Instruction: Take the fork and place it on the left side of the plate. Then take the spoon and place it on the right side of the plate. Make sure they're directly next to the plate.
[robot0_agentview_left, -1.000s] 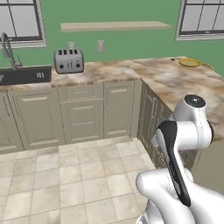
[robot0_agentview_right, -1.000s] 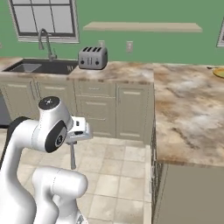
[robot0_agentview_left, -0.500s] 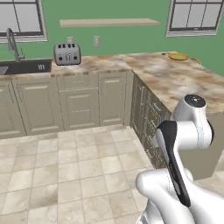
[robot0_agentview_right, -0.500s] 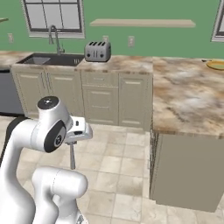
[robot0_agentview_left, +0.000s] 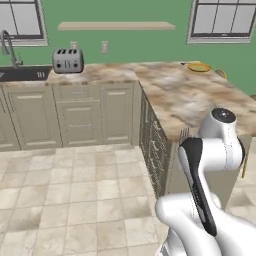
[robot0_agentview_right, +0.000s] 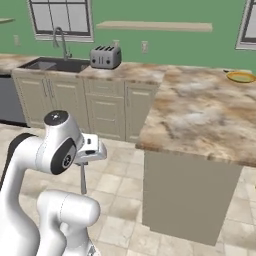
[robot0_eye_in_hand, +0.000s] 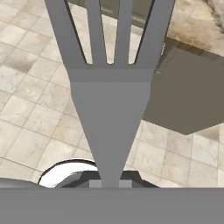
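Observation:
My gripper (robot0_eye_in_hand: 110, 183) is shut on the fork (robot0_eye_in_hand: 109, 105), a grey metal fork whose four tines run up the hand view over the tiled floor. In the right base view the fork (robot0_agentview_right: 83, 180) hangs down as a thin grey strip from the gripper (robot0_agentview_right: 83, 163), beside the arm's white elbow. The yellow plate (robot0_agentview_left: 199, 67) lies far off on the marble peninsula counter, near the window; from the right it is the plate (robot0_agentview_right: 241, 76) at the far right edge. I cannot make out the spoon.
The marble peninsula counter (robot0_agentview_right: 200, 115) juts toward me, its end panel close on the right. A toaster (robot0_agentview_left: 67, 60) and a sink (robot0_agentview_right: 55, 64) stand along the back counter. Tiled floor (robot0_agentview_left: 75, 190) lies open on the left.
The whole scene has shifted in both base views, so the base has moved; the peninsula counter now looks farther off. The arm holds the same pose with the fork still gripped.

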